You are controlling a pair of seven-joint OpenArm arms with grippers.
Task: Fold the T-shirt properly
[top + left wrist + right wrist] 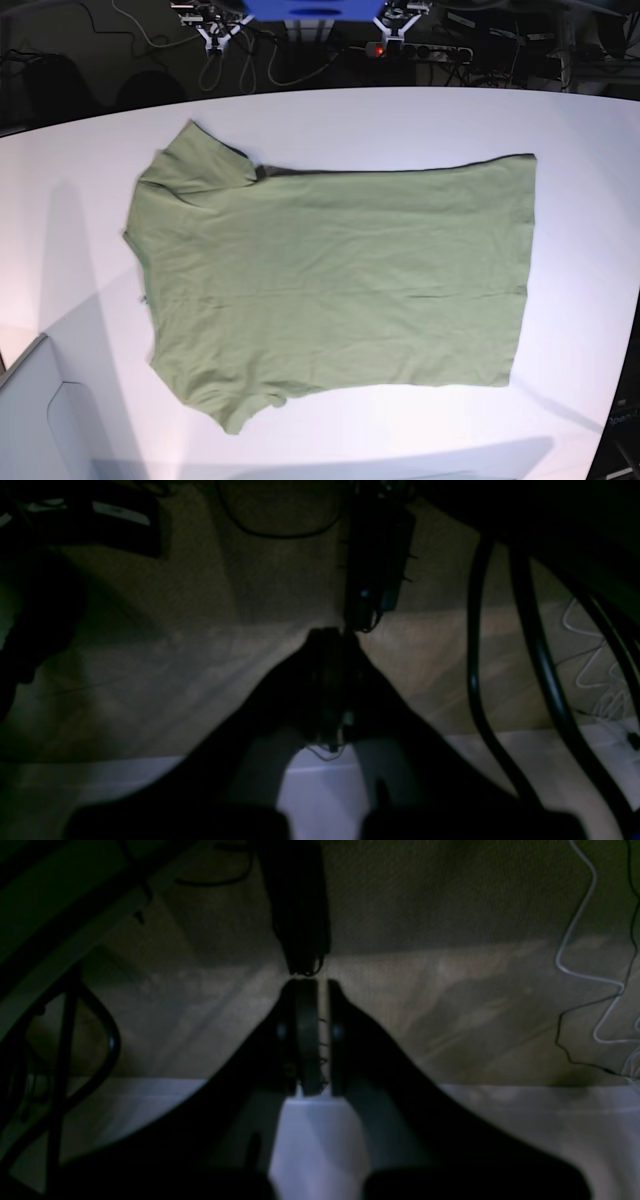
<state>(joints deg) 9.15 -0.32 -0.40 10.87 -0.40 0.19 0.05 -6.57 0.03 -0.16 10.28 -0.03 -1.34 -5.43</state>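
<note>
The sage-green T-shirt [330, 280] lies spread flat on the white table [400, 120], neck end to the left and hem to the right. One sleeve [195, 160] points to the far side, the other [240, 405] to the near side. Both grippers show at the top edge of the base view. In the dark left wrist view my left gripper [330, 635] has its jaws together and holds nothing. In the right wrist view my right gripper [317, 985] also looks shut and empty, with only a thin slit between the fingers. Both hang over a beige floor, away from the shirt.
Black cables [500, 680] and a white cable [585, 940] lie on the beige floor [450, 1005]. A white edge [500, 1110] runs below each gripper. Cables and equipment [300, 30] stand behind the table. A grey panel [40, 410] sits at the near left corner.
</note>
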